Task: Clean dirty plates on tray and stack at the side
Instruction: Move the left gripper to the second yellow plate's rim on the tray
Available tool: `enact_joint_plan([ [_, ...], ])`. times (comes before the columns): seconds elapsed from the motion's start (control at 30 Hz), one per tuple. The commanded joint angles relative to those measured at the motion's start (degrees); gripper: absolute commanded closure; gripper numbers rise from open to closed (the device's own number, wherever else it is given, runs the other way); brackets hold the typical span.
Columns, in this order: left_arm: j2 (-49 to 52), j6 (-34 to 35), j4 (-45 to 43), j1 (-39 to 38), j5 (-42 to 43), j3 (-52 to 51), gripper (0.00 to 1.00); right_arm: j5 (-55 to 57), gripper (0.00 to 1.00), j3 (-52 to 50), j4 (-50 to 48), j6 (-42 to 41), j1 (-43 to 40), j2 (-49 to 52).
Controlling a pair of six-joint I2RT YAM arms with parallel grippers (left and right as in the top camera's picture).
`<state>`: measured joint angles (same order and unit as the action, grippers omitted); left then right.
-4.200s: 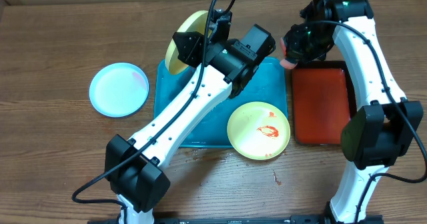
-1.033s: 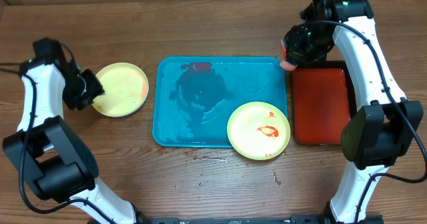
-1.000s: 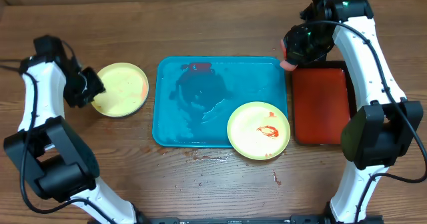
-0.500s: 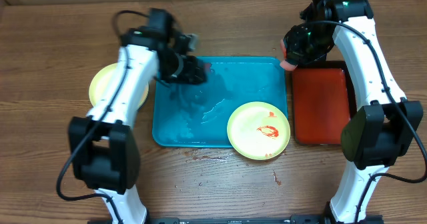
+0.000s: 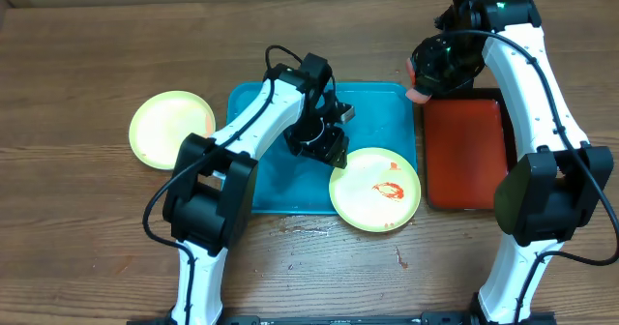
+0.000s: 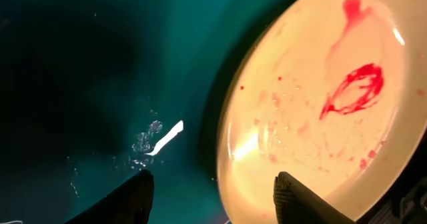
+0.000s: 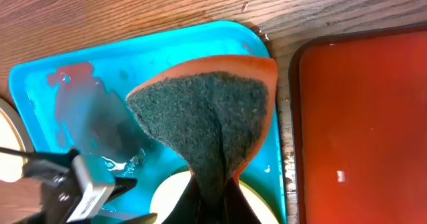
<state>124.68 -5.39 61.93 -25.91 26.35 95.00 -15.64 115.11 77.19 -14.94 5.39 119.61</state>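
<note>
While the left arm [image 5: 261,112] reaches across the teal tray [image 5: 387,112], the left jaws stand open just above the tray floor at the left edge of a pale yellow-green plate [image 5: 375,190]. In the left wrist view the two fingertips [image 6: 137,197] are apart, with that plate's rim [image 6: 227,137] lying below and between them; nothing is clamped. The plate carries a red sauce loop [image 6: 353,91] and scattered red specks. It sits at the tray's near right corner, and its front edge overhangs the rim toward the counter [image 5: 77,228].

The tray floor is wet, with a reddish smear [image 7: 70,77] near its far left corner. A second yellow-green plate [image 5: 172,130] lies on the counter just left of the tray.

The right jaws are closed on an orange sponge [image 7: 207,117] with a dark green scouring face. They hold it in the air above the tray's far right corner, beside the red tray [image 5: 464,151].
</note>
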Motion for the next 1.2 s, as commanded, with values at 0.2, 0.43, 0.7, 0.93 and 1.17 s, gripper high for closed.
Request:
enact_joint_plan([
  [0.2,2.0,-6.2,3.4,-0.3,1.8,0.7,0.46,0.2,0.96,0.5,-0.4,0.2,0.1,-0.6],
  [0.43,4.0,5.5,6.0,-0.5,0.3,0.7,0.54,0.2,0.96,0.5,-0.3,0.2,0.1,-0.6],
  [0.7,5.1,7.8,5.9,-1.6,0.3,0.7,0.66,0.2,0.96,0.5,-0.3,0.2,0.1,-0.6],
  [0.93,5.1,7.8,5.7,-1.7,0.3,0.7,0.96,0.2,0.96,0.5,-0.3,0.2,0.1,-0.6],
  [1.17,5.0,8.2,4.9,-0.5,0.0,1.4,0.96,0.1,0.96,0.5,-0.3,-0.1,0.1,-0.6],
])
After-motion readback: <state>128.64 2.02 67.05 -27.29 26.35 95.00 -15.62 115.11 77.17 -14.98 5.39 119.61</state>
